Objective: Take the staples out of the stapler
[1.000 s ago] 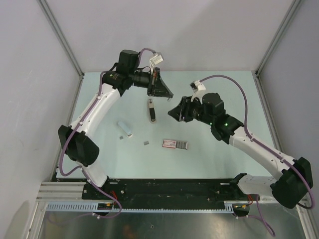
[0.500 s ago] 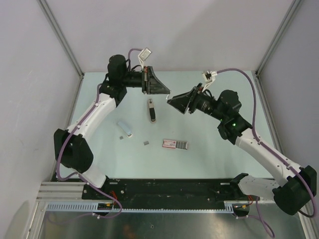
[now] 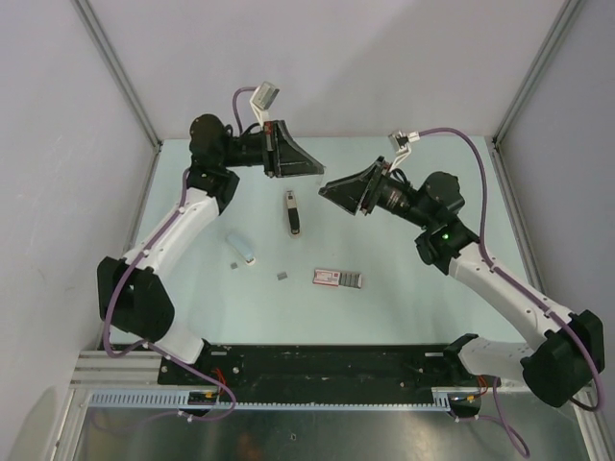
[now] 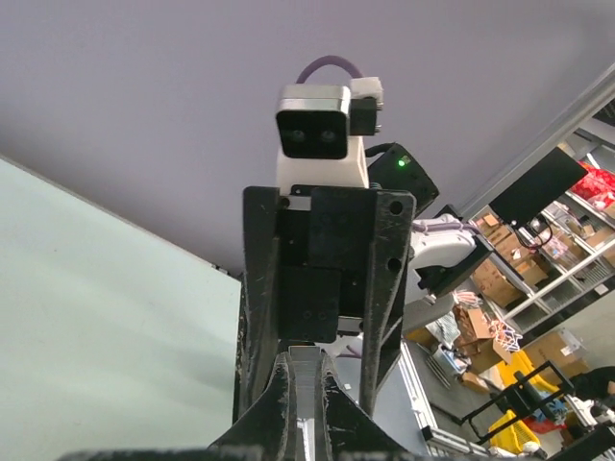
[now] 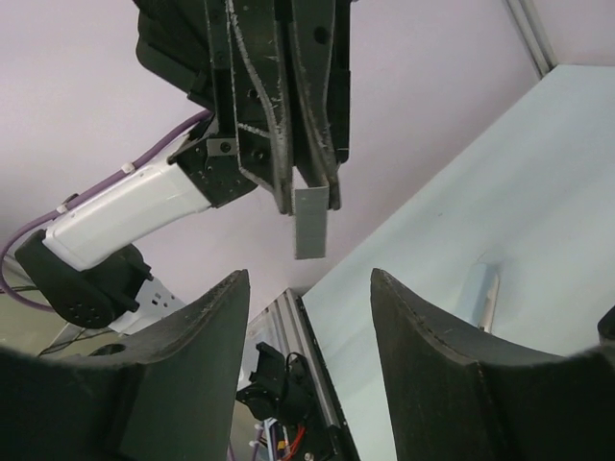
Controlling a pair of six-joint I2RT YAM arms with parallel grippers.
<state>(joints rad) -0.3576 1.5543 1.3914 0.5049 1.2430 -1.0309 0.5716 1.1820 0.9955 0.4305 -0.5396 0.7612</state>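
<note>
The left gripper [image 5: 309, 195] pinched a grey strip [image 5: 310, 229] in mid-air. The right gripper [image 5: 307, 288] faced it, jaws apart, holding nothing

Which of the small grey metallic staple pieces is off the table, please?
The flat grey staple strip pinched in the shut left gripper, held in the air; the left grey bit and the right grey bit lie on the table.
</note>
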